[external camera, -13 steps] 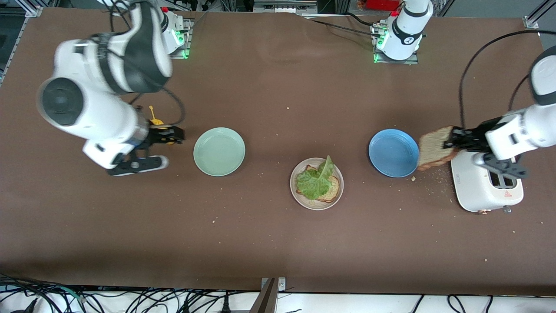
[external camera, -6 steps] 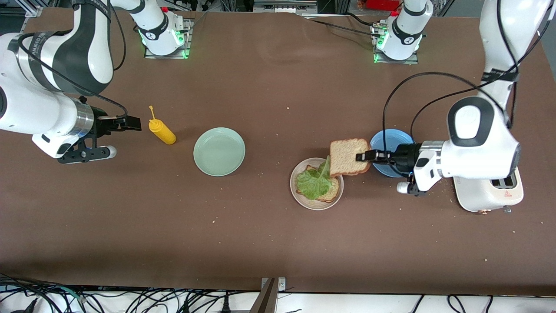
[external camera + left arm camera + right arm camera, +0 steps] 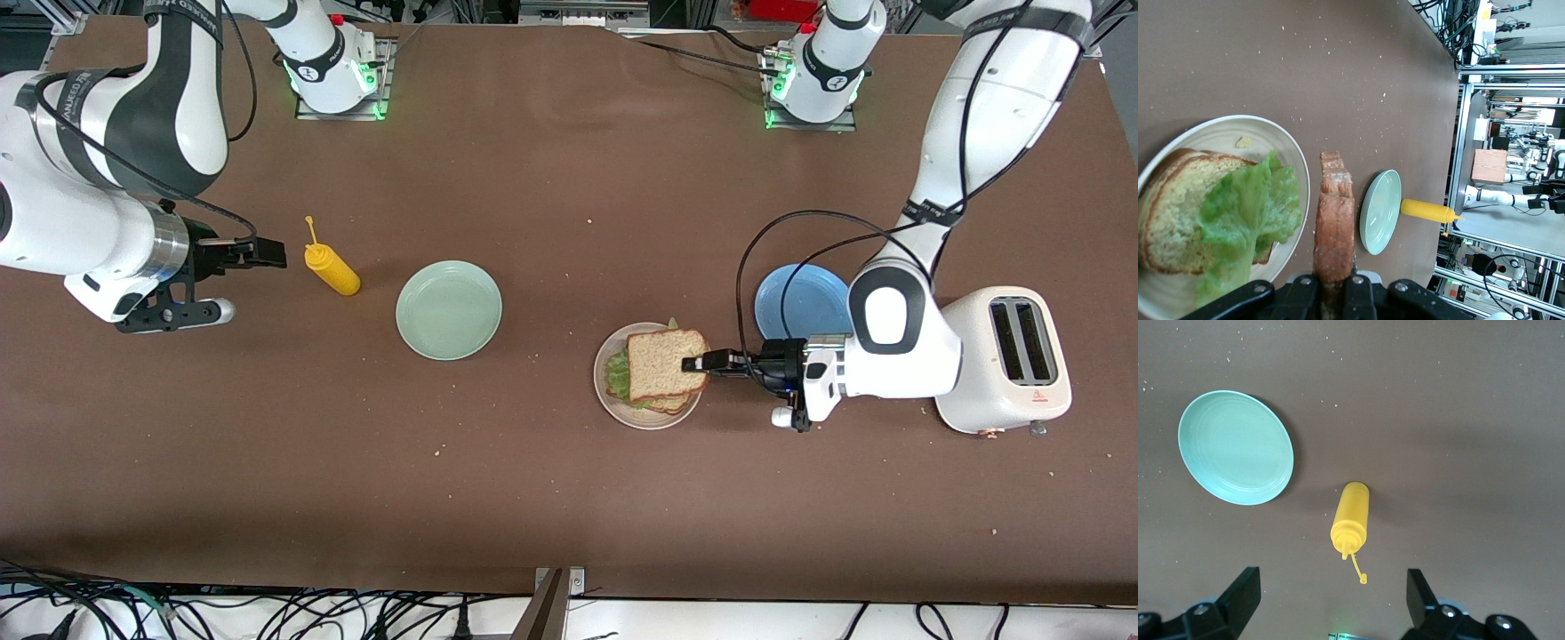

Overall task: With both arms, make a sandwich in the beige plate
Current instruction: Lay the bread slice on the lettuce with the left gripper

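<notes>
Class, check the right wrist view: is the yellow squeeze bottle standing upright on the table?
No, the yellow squeeze bottle lies on its side beside the mint-green plate.

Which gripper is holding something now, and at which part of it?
The left gripper holds the top bread slice by its edge, over the beige plate. The right gripper, open, holds nothing.

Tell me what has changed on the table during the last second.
The left end effector carried the top bread slice from the toaster, across the blue plate, to over the lettuce in the beige plate. The right end effector backed off the mustard bottle. Plates stayed.
</notes>
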`<state>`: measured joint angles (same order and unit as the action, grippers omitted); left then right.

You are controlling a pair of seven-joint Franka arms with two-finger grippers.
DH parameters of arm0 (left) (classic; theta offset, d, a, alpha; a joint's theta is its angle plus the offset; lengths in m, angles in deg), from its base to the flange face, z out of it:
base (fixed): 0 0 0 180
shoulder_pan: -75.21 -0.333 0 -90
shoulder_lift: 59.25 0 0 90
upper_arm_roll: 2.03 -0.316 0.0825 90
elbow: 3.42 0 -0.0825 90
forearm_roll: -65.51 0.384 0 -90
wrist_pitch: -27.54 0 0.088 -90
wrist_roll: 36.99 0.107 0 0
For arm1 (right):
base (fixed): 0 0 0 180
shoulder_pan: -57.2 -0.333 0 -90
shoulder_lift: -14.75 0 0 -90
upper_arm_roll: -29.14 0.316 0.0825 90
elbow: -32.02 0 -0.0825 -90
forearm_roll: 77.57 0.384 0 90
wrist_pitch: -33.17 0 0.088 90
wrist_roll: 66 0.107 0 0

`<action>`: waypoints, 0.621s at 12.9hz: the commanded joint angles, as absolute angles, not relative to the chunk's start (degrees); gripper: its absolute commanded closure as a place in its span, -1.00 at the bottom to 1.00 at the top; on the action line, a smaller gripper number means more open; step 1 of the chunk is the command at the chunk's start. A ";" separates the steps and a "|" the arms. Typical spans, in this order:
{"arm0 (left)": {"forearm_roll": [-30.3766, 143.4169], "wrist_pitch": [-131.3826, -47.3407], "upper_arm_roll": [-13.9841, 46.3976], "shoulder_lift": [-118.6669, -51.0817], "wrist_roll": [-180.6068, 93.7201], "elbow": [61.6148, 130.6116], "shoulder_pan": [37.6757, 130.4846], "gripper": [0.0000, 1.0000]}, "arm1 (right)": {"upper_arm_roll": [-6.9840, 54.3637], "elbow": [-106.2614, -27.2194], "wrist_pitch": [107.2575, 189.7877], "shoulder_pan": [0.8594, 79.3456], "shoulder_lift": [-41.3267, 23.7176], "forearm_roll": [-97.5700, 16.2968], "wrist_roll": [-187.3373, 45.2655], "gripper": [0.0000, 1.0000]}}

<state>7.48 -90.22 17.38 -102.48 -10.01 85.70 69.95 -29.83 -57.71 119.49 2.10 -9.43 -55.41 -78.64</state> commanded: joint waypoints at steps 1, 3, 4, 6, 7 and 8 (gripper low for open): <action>5.04 -90.85 17.13 -106.00 -3.61 83.59 70.63 1.00 | -30.45 -59.83 120.53 0.51 -6.96 -56.48 -78.57 -0.95; 5.04 -93.04 17.13 -106.97 -2.01 83.68 70.72 0.53 | -30.45 -59.83 120.53 0.51 -6.96 -56.39 -78.57 -0.95; 4.96 -93.14 17.13 -106.98 -2.01 83.68 71.42 0.35 | -30.45 -59.83 120.53 0.51 -6.96 -56.39 -78.57 -0.95; 5.04 -96.89 17.13 -107.50 -1.84 83.68 72.56 -0.99 | -30.45 -59.83 120.44 0.51 -6.96 -56.39 -78.57 -0.95; 5.48 -98.74 17.13 -107.50 -1.49 83.68 73.00 -1.00 | -30.45 -59.83 120.35 0.51 -6.96 -56.39 -78.57 -0.95; 5.74 -98.93 17.04 -107.50 -1.40 83.68 73.70 -1.00 | -30.36 -59.83 120.35 0.42 -6.96 -56.39 -78.57 -0.95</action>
